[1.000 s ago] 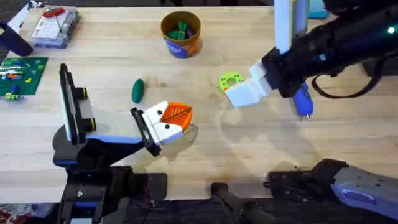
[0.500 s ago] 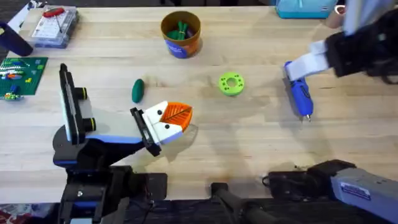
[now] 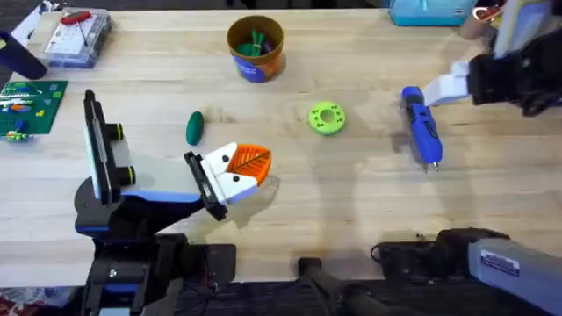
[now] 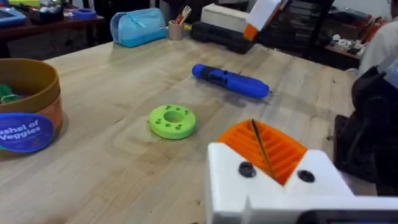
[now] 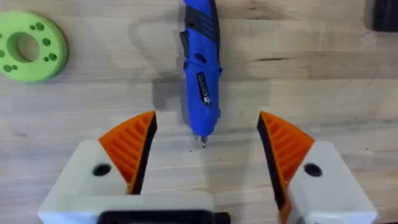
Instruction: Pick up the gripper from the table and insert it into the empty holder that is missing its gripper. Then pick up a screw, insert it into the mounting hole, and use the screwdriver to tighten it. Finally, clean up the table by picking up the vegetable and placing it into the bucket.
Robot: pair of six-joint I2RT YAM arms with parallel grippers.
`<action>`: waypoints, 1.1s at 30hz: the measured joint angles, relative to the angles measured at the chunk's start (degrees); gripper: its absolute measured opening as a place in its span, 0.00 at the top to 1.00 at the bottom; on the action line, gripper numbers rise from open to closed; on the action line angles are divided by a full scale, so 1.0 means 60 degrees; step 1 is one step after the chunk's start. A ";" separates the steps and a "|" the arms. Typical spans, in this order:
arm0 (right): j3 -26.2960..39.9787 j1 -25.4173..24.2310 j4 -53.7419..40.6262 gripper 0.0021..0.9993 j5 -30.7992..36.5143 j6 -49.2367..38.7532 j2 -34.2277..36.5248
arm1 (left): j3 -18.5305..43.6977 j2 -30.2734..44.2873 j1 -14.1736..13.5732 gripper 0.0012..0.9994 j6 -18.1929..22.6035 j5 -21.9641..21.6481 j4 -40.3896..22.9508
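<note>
The screwdriver point(image 3: 421, 136) lies flat on the desk point(image 3: 351, 202), tip toward 5 o'clock; right tool point(image 5: 208, 146) spread apart, left tool point(image 4: 264, 155) pressed together.

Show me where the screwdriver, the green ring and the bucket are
screwdriver point(image 3: 421, 133): overhead view, middle of its blue body.
green ring point(image 3: 327, 118): overhead view, its flat top face.
bucket point(image 3: 255, 65): overhead view, blue label band on its wall.

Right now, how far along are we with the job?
Nothing looks finished, and these views don't settle the holder and screw steps. In hand: the right gripper hovers open over one end of the screwdriver, which lies flat on the table, not gripped. The left gripper is shut and empty. Left: the vegetable lies on the table, apart from the bucket.
</note>
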 joint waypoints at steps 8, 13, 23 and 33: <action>-0.0580 -0.0018 0.1361 0.03 -0.0136 -0.0217 0.1761 | 0.0000 -0.0001 0.0000 0.99 0.0001 0.0001 0.0000; -0.0610 -0.0043 0.2026 0.03 -0.0187 -0.0298 0.3070 | 0.0000 -0.0003 0.0000 0.99 0.0000 0.0000 0.0000; -0.0628 -0.0813 0.2779 0.03 -0.0440 -0.0664 0.4950 | 0.0000 -0.0001 0.0000 0.99 0.0000 0.0000 -0.0004; -0.0589 -0.0874 0.3011 0.10 -0.0825 -0.0964 0.5168 | 0.0000 0.0000 0.0000 0.99 0.0000 0.0000 0.0000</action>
